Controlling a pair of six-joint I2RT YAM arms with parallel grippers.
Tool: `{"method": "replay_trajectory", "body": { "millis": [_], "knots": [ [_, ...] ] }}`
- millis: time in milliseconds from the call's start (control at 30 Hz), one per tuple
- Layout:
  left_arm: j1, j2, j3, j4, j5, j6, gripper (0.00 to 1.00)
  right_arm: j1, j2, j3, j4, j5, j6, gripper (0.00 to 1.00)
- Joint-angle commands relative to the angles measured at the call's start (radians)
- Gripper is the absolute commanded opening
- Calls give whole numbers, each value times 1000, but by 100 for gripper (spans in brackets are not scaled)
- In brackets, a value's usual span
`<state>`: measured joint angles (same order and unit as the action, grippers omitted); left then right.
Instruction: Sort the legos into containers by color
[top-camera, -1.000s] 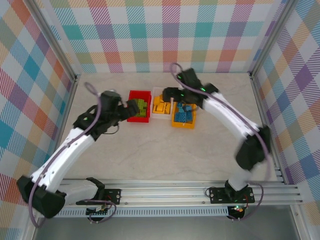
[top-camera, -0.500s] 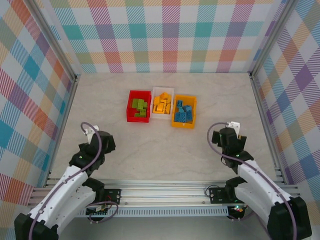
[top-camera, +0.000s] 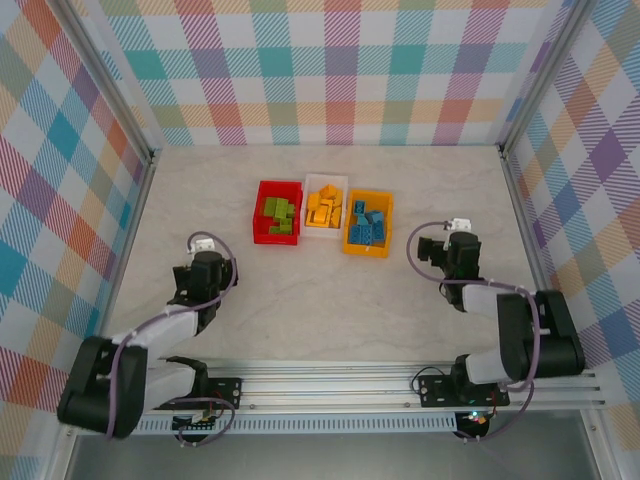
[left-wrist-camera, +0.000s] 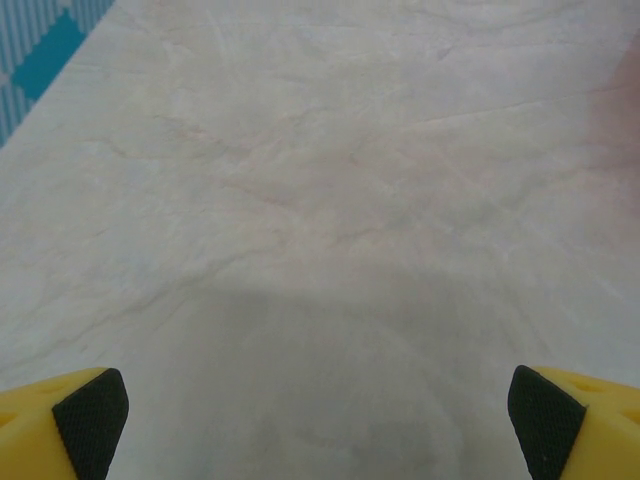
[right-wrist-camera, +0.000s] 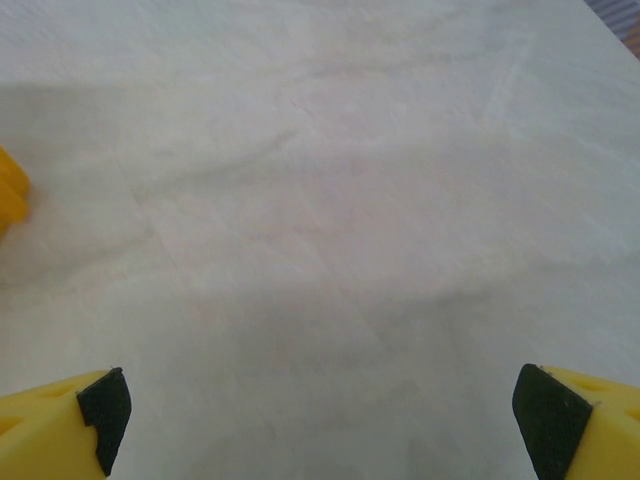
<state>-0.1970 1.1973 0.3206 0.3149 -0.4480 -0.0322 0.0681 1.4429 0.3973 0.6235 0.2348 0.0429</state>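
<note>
Three containers stand side by side at the table's middle. The red bin (top-camera: 258, 215) holds lime green legos (top-camera: 280, 216). The white bin (top-camera: 326, 178) holds orange-yellow legos (top-camera: 324, 209). The orange-yellow bin (top-camera: 368, 251) holds blue legos (top-camera: 369, 225). My left gripper (top-camera: 203, 262) rests folded back, near and left of the red bin. My right gripper (top-camera: 455, 243) sits right of the orange-yellow bin. In the wrist views, the left gripper (left-wrist-camera: 320, 420) and right gripper (right-wrist-camera: 320, 420) are open over bare table, with nothing between the jaws. A corner of the orange-yellow bin (right-wrist-camera: 8, 195) shows at the left edge.
Metal frame rails (top-camera: 400, 385) run along the near edge. Plaid walls (top-camera: 330, 70) close the back and both sides. The marble tabletop (top-camera: 330, 300) spreads between the bins and the arm bases.
Both arms have pulled back from above the bins to the near part of the table and folded low. The bins and their bricks have not moved.
</note>
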Motion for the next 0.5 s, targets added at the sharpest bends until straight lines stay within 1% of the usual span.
{"method": "replay_trajectory", "body": {
  "millis": [0,33,67,100,133,167,233,300,333,367,400,467],
  "knots": [
    [44,105,53,272,128,28,100,-43,91,-3,236,-180,-25,100],
    [50,135,63,307,138,23,100,-50,75,6,186,-194,-22,100],
    [55,171,74,347,148,25,100,-53,84,1,218,-205,-27,100],
    [57,196,98,332,151,38,100,-53,76,3,197,-207,-26,100],
    [58,221,105,350,152,50,100,-54,83,-3,221,-205,-26,100],
    [64,269,91,427,151,50,100,-53,78,6,194,-200,-23,100],
    [100,387,59,608,202,39,100,-53,81,11,189,-196,-22,100],
    [114,355,83,505,221,17,100,-53,81,11,192,-195,-21,100],
    [112,375,69,569,213,26,100,-53,82,9,192,-194,-21,100],
    [112,357,84,500,213,19,100,-53,82,11,190,-193,-20,100],
    [113,368,78,536,210,22,100,-53,81,11,190,-193,-22,100],
    [112,364,81,520,211,20,100,-53,82,11,190,-193,-21,100]
  ]
}}
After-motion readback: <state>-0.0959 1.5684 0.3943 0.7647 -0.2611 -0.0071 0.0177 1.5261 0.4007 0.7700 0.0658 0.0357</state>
